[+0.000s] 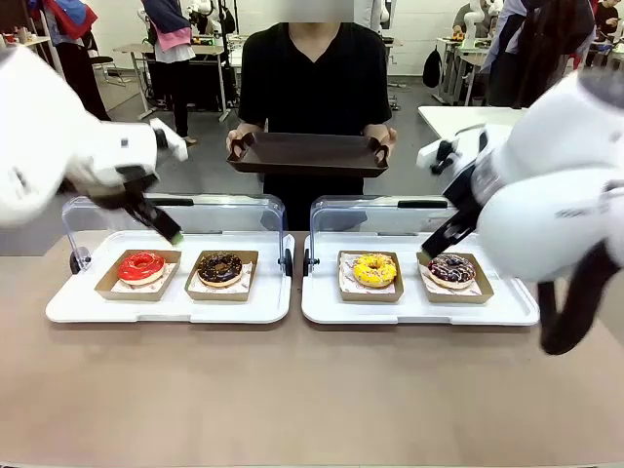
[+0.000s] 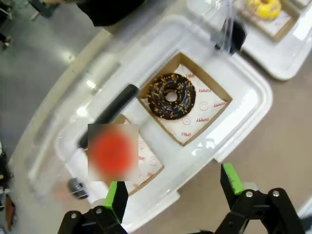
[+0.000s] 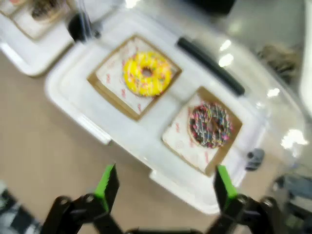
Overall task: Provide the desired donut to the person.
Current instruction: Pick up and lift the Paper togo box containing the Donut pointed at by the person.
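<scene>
Front view: the person in a black short-sleeved T-shirt (image 1: 314, 78) stands at the far side of the brown table (image 1: 292, 390). Both hands (image 1: 237, 144) grip the ends of a dark brown rectangular serving tray (image 1: 310, 156), held level at the waist and well apart from the food.

Two white plastic trays lie side by side on the table, their clear hinged lids (image 1: 224, 216) raised at the back. The left white tray (image 1: 73, 307) holds a red-glazed donut (image 1: 142, 265) and a chocolate donut dotted with nut crumbs (image 1: 219, 268). The right white tray (image 1: 419, 310) holds a yellow-iced donut (image 1: 374, 270) and a chocolate donut with coloured sprinkles (image 1: 451, 269). Each donut sits on paper in its own brown cardboard boat (image 1: 105, 286).

The left gripper (image 1: 174, 234) hovers high above the table, well clear of the red-glazed donut. In the left wrist view its green-padded fingers (image 2: 116, 195) are spread wide, with the tray's near edge between them. The right gripper (image 1: 431, 253) hangs high above the table, well clear of the sprinkled donut. The right wrist view is smeared, but its fingers look spread wide too, with nothing between them.
</scene>
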You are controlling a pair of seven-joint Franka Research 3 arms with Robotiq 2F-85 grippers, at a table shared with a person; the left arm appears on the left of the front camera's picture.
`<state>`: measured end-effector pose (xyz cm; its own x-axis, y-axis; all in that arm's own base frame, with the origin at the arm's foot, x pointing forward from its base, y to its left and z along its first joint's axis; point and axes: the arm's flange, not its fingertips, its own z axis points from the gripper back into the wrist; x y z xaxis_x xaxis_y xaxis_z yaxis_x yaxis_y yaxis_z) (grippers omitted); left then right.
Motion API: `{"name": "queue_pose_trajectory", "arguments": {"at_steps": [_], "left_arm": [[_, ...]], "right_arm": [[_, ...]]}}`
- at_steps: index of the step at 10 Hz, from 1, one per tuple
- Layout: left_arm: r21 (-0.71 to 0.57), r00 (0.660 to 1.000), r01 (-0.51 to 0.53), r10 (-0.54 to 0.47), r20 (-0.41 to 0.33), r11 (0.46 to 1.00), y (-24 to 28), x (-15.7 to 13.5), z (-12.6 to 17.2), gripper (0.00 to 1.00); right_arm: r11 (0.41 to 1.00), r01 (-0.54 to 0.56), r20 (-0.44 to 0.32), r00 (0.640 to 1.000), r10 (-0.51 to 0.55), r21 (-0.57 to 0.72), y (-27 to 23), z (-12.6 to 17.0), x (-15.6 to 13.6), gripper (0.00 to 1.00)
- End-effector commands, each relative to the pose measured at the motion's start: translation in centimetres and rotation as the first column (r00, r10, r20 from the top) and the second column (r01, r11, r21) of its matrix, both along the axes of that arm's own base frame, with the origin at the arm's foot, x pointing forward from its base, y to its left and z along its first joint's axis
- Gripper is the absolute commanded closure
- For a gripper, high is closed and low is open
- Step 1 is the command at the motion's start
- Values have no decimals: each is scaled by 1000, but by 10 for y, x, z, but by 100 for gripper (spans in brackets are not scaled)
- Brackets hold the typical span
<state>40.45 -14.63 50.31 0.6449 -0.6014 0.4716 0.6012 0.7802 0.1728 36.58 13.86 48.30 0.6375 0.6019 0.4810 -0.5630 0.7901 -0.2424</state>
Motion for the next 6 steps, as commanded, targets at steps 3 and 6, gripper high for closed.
{"name": "queue_pose_trajectory", "arguments": {"at_steps": [3, 6], "left_arm": [[133, 1000, 21, -22, 3, 991, 11, 0, 124, 0], [93, 1000, 22, -23, 4, 995, 16, -10, 137, 0]], "right_arm": [[996, 80, 34, 996, -79, -34, -5, 131, -77, 0], [997, 72, 48, 996, -70, -38, -15, 145, -88, 0]]}}
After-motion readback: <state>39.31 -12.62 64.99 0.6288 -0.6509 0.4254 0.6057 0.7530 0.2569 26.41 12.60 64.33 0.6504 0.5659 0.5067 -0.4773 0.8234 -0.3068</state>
